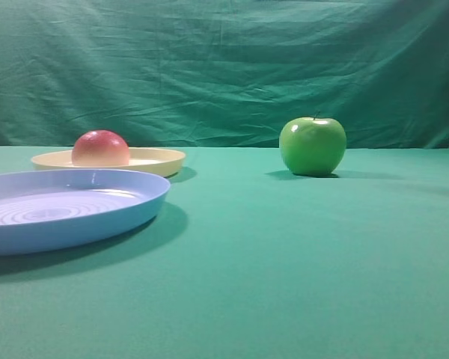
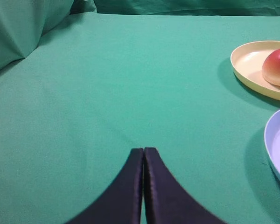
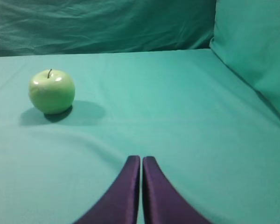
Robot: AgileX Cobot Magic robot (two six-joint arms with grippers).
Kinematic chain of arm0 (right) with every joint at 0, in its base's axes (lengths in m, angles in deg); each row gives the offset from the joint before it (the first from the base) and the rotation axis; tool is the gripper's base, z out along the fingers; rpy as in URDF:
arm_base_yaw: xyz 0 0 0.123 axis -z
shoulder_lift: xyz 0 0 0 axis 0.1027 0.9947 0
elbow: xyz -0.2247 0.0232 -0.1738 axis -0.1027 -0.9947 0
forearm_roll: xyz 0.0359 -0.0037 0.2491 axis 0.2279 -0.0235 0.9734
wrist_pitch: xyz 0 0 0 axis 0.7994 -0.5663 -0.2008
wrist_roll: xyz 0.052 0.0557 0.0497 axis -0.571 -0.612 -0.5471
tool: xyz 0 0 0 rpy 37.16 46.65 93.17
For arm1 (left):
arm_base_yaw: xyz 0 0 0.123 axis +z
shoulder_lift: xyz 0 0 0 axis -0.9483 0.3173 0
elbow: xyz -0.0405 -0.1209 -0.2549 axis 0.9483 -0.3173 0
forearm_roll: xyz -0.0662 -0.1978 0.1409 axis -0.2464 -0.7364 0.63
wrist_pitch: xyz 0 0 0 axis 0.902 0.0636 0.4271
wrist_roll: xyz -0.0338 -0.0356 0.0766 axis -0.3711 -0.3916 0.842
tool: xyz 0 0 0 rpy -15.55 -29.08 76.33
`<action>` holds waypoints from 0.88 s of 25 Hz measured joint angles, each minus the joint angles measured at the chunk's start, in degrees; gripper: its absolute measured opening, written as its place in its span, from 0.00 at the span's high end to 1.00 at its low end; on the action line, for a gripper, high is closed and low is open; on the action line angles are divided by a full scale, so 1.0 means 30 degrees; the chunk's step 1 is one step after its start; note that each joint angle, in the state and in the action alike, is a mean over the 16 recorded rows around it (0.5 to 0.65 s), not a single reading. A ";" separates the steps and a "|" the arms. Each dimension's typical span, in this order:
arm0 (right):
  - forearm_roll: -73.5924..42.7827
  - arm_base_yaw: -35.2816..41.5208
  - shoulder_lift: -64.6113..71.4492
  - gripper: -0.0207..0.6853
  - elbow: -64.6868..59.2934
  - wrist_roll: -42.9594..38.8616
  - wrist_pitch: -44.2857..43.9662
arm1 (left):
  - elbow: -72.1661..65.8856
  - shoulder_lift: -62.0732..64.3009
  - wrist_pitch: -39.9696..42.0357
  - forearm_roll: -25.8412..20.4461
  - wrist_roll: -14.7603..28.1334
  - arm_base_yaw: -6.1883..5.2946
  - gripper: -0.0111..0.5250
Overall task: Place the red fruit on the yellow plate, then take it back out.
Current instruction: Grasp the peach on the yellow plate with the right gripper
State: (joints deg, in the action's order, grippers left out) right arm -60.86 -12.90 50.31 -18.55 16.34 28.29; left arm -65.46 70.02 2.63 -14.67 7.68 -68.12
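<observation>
Red fruit (image 1: 100,148) sits on the yellow plate (image 1: 159,159).
I see both end effectors, left (image 2: 143,151) and right (image 3: 141,159), closed and empty over green surface (image 1: 299,254); blue plate (image 1: 75,211) seemingly just nearer, green apple (image 1: 312,146) well apart.

Red fruit (image 1: 100,147) resting on yellow plate (image 1: 161,159), round pinkish-red, plate shallow
</observation>
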 joint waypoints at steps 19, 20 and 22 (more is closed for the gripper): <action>1.1196 -0.0389 0.8652 0.97 0.8974 0.9958 -0.5024 | 0.0000 0.0000 0.0000 0.0000 0.0000 0.0000 0.98; 1.1842 -0.0444 0.9030 0.97 0.9060 1.0505 -0.4936 | 0.0000 0.0000 0.0000 0.0000 0.0000 0.0000 0.98; 1.2993 -0.0553 0.9823 0.97 0.9269 1.1647 -0.4833 | 0.0000 0.0000 0.0000 0.0000 0.0000 0.0000 0.98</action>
State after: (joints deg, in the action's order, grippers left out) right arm -21.88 -14.56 79.78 9.26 51.28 13.79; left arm -65.46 70.02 2.63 -14.67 7.68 -68.12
